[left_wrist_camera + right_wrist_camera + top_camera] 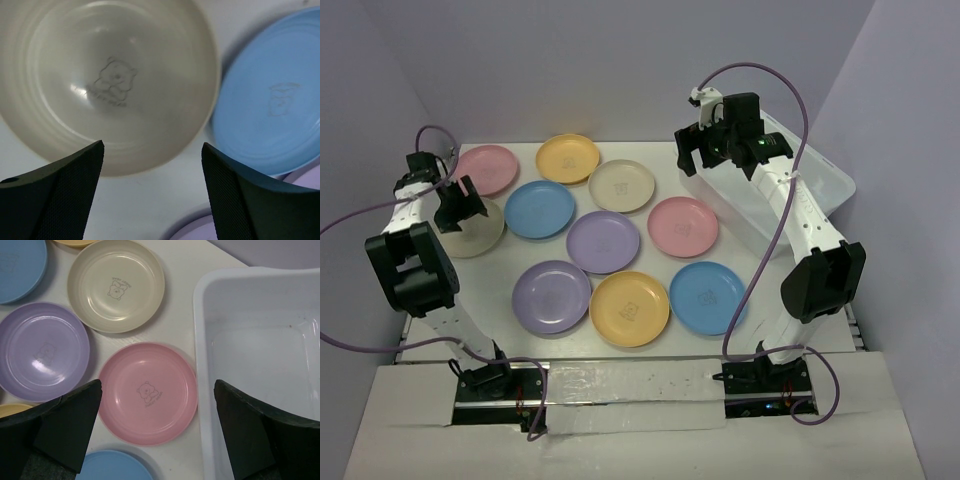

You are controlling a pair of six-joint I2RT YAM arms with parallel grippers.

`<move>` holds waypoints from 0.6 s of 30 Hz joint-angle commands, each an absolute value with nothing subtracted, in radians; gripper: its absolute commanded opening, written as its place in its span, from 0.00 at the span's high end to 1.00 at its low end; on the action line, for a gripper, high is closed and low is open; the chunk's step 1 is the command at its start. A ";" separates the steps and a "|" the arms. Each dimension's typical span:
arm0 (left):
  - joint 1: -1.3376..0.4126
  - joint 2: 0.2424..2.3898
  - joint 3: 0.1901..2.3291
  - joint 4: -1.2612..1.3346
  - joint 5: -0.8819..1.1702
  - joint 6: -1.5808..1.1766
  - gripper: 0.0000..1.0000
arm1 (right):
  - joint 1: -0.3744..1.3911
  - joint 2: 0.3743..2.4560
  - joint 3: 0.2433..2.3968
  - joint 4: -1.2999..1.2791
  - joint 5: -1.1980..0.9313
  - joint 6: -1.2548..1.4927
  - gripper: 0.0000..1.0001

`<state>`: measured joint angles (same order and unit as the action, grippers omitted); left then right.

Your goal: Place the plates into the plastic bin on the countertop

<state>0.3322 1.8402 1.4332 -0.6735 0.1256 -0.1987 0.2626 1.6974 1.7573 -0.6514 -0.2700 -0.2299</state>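
Several pastel plates lie flat on the white countertop (650,150). Among them are a beige plate (480,235) at the left and a pink plate (683,226) beside the plastic bin (825,185). The bin's inside (260,365) is empty. My left gripper (460,205) is open and empty, low over the beige plate's (107,80) near edge, with a blue plate (275,110) to its right. My right gripper (692,160) is open and empty, held high over the pink plate (147,392) and the bin's left rim (202,390).
Other plates: pink (487,168), yellow (568,158), beige (622,185), blue (540,209), purple (603,241), purple (552,296), yellow (630,308), blue (708,297). Lilac walls close in on three sides. Purple cables (800,100) loop off both arms.
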 commanded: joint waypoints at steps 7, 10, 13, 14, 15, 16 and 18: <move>0.463 1.702 1.267 -0.625 0.080 -0.279 0.16 | 0.272 1.666 1.757 -0.640 -0.248 -0.222 0.00; 0.476 1.718 1.266 -0.618 0.072 -0.286 0.16 | 0.273 1.673 1.762 -0.643 -0.246 -0.221 0.00; 0.485 1.751 1.267 -0.607 0.054 -0.299 0.19 | 0.273 1.678 1.769 -0.640 -0.244 -0.217 0.00; 0.488 1.769 1.273 -0.603 0.053 -0.306 0.20 | 0.273 1.679 1.769 -0.638 -0.242 -0.215 0.00; 0.492 1.785 1.279 -0.600 0.051 -0.311 0.20 | 0.272 1.680 1.769 -0.637 -0.240 -0.213 0.00; 0.494 1.800 1.287 -0.597 0.050 -0.314 0.21 | 0.272 1.679 1.769 -0.636 -0.240 -0.213 0.00; 0.495 1.827 1.307 -0.596 0.047 -0.317 0.22 | 0.273 1.678 1.772 -0.635 -0.239 -0.210 0.00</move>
<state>0.4807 1.7758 1.2691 -0.6349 0.0654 -0.2871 0.2642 1.6974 1.7573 -0.6514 -0.2512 -0.2242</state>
